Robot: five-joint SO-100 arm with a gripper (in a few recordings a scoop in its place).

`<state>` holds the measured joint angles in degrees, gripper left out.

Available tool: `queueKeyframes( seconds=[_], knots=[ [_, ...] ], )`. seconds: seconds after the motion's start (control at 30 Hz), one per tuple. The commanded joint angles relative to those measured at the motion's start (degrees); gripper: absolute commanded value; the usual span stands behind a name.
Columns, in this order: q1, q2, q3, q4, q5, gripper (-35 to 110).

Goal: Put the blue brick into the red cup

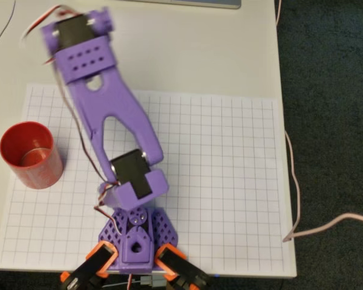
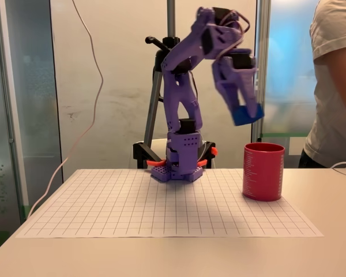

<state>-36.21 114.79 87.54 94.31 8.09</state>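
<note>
In the fixed view my purple gripper [image 2: 245, 111] hangs high in the air, pointing down, shut on the blue brick [image 2: 248, 114] at its fingertips. The red cup [image 2: 263, 171] stands upright on the grid sheet, below the brick and slightly to its right. From overhead, the red cup [image 1: 30, 156] sits at the sheet's left edge with its mouth open and nothing visible inside. The arm's wrist [image 1: 78, 42] reaches past the sheet's far edge, well away from the cup, and covers the fingers and the brick.
The arm's base [image 1: 136, 232] is clamped at the table's near edge. A white grid sheet [image 1: 218, 181] covers the table. A person [image 2: 334, 86] stands at the right of the fixed view. A pale cable [image 1: 302, 223] trails off the table's right side.
</note>
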Motion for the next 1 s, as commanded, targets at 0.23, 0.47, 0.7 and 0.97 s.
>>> queueKeyframes(
  seconds=[0.23, 0.47, 0.7, 0.97],
  knots=[
    [-28.7, 1.8, 1.5, 4.0, 12.0, 0],
    [-33.5, -0.7, 9.1, 1.9, 15.6, 0],
    [-30.8, 0.5, 10.8, 1.6, 13.1, 0],
    [-23.6, 1.0, 11.6, -1.9, 6.2, 0]
  ],
)
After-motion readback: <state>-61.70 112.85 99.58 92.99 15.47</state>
